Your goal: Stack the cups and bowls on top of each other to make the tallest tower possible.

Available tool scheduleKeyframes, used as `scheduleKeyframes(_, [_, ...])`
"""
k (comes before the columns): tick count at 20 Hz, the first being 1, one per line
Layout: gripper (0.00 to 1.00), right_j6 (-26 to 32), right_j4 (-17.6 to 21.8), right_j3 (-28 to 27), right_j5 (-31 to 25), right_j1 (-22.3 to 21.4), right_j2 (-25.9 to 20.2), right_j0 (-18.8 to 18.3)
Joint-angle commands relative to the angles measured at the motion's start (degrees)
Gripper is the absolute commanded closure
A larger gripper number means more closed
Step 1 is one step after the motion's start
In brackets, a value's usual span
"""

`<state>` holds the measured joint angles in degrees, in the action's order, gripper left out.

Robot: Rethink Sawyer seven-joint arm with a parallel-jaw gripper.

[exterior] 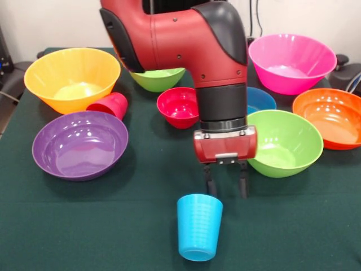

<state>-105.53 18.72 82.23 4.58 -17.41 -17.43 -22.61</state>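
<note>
The sky-blue cup (199, 227) lies on its side near the table's front edge with its wide end towards my gripper. My gripper (226, 185) hangs just behind and above it, open and empty, its left finger close to the cup's rim. The red cup (110, 104) lies on its side between the yellow-orange bowl (72, 79) and the purple bowl (80, 145). The small red bowl (178, 106) sits left of my arm. The small blue bowl (262, 100) is partly hidden behind my arm. No cup or bowl rests on another, so no tower shows.
A lime green bowl (289, 142) sits right of my gripper, and another (158, 78) sits behind my arm. The pink bowl (292, 61) and the orange bowl (333, 117) are at the right. The green tablecloth (84, 226) covers the table.
</note>
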Motion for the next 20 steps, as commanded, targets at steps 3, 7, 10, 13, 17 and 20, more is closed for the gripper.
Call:
scheduleKeyframes(3, [0.00,-0.8,3.7,-5.4,-3.1,2.6,-3.0,-3.2])
scheduleKeyframes(7, [0.00,-0.2,4.0,-6.6,-3.6,2.7,-3.9,-3.8])
scheduleKeyframes(10, [0.00,-0.1,4.0,-7.6,-3.6,3.1,-3.8,-3.7])
scheduleKeyframes(13, [0.00,-0.2,4.5,-8.0,-2.7,3.7,-4.1,-3.7])
scheduleKeyframes(17, [0.00,-0.9,4.6,-9.6,-1.2,5.4,-4.7,-3.4])
scheduleKeyframes(20, [0.00,-1.7,4.2,-11.4,0.0,7.0,-5.0,-2.5])
